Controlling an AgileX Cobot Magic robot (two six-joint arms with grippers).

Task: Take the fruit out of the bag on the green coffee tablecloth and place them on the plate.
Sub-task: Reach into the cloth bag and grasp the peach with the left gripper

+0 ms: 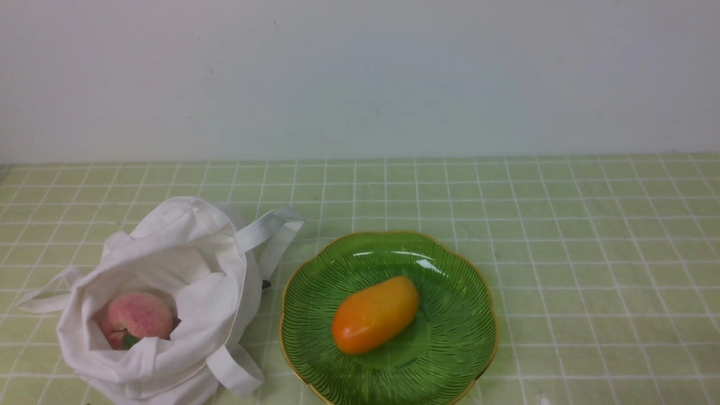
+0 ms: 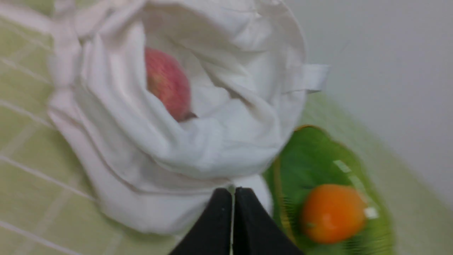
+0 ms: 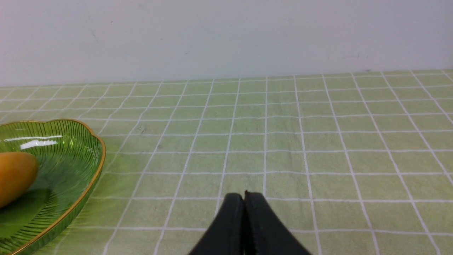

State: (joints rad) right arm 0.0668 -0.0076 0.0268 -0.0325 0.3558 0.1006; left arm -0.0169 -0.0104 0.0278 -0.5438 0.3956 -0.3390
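1. Far left, you've got one soft white cloth bag (image 1: 208, 292), crumpled and open at the mouth. Its flat straps flop onto the tablecloth (image 1: 590, 253), which is pale green with a thin white grid.
2. Inside that bag sits one round peach (image 1: 138, 318), pink and speckled, with a small green leaf and cloth folded around it.
3. Your left gripper (image 2: 233, 193) faces the bag, black fingers pressed together and empty; that view is blurry.
4. Just beside the bag is one translucent green glass plate (image 1: 450, 281), scalloped, gold-rimmed and finely ribbed.
5. On it lies one glossy oblong orange-yellow fruit (image 1: 375, 315).
6. Your right gripper (image 3: 244, 196) is closed tight on nothing, over the cloth.
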